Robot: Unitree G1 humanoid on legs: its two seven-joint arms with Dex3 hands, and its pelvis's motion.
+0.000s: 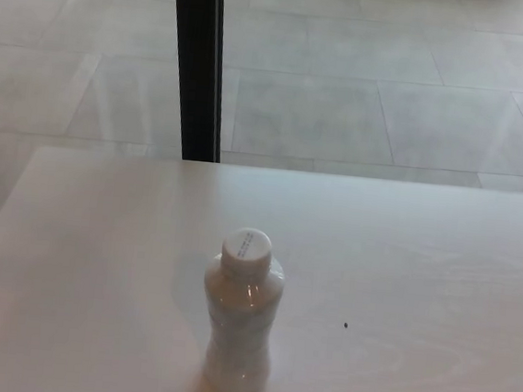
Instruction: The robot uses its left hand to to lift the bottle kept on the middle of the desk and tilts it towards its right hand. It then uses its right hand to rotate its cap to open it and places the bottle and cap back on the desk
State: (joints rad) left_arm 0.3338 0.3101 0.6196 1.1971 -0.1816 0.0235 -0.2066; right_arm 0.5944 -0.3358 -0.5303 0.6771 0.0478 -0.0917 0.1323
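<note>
Hands both out of frame, left and right alike, so no telling whether fingers are apart or closed; nothing of the arms shows either. Bottle (240, 319) stands upright near the middle of the desk (440, 269), toward the near edge, untouched by anything. Cap (245, 247) is white, sits on the neck, looks fully seated, seen from above. Body is opaque white plastic with a waist; contents hard to make out. Small dark speck (346, 326) lies on the desk right of the bottle, well apart from it. Beyond the far desk edge: tiled floor (391, 97) and a black vertical post (198, 60).

Progress judgement: nothing done yet. Bottle not lifted, not tilted, cap not turned. All steps left: left-hand grasp and lift, tilt toward the right hand, right-hand unscrew, then set bottle and cap down.
</note>
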